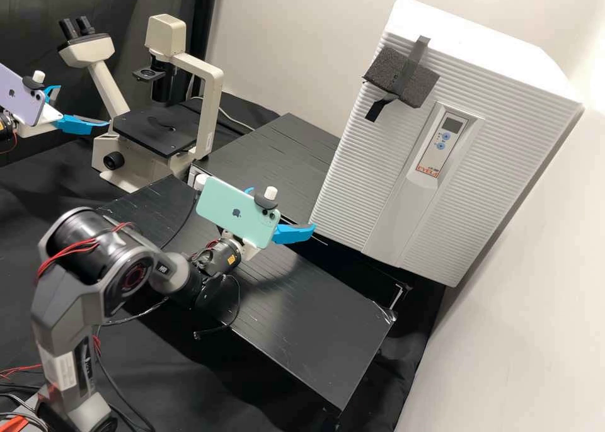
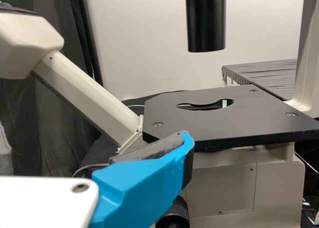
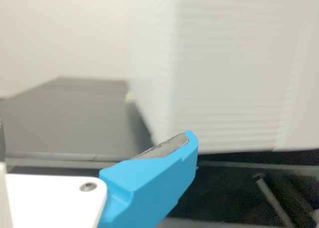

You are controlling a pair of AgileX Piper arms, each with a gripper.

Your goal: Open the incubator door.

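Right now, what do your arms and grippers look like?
The right arm is grey with rounded black joints, red wires and black cables. The left gripper and right gripper are white, with blue, grey-padded fingers; a lilac phone and a mint phone sit behind them.

This is a lab, with microscope point(image 1: 209, 114) and incubator point(image 1: 491, 148).

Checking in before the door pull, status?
Left end effector open by microscope; right end effector open near incubator door. Door shut, foam taped on. No obvious obstruction.
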